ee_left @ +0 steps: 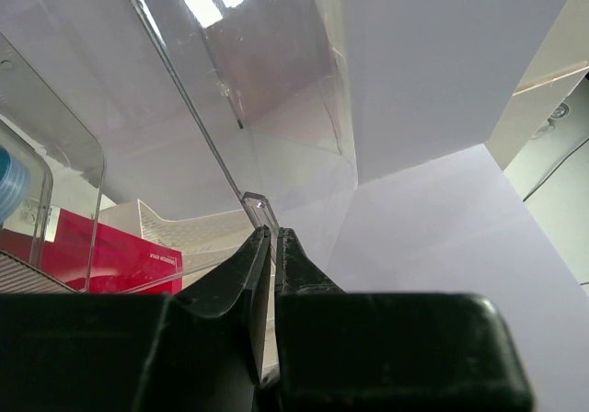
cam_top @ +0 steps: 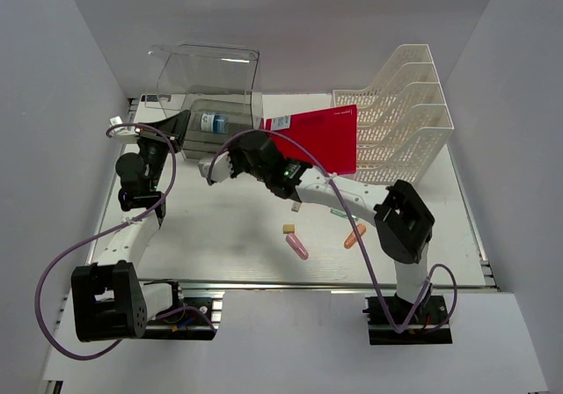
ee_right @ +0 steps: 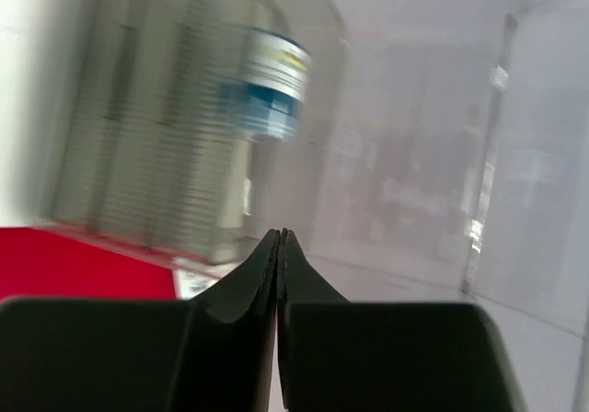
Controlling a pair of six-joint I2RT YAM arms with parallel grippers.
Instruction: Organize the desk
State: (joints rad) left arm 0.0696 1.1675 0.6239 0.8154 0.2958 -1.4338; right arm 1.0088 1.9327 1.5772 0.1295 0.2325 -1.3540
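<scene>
With the left pincer (ee_left: 273, 237) pinched on a thin edge of the clear box (cam_top: 211, 73) and the right pincer (ee_right: 279, 237) shut empty near the bottle (cam_top: 214, 123) inside, a careless tug could have tipped the box over on the tabletop (cam_top: 220, 244) spread beneath both arms.

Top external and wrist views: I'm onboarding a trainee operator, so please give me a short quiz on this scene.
1. True or false: the right gripper is shut on nothing.
2. The left gripper pinches: A) a mug B) the clear box wall C) a stapler.
3. What colour is the folder at the mesh rack?
Key: 1 true; 2 B; 3 red.
</scene>
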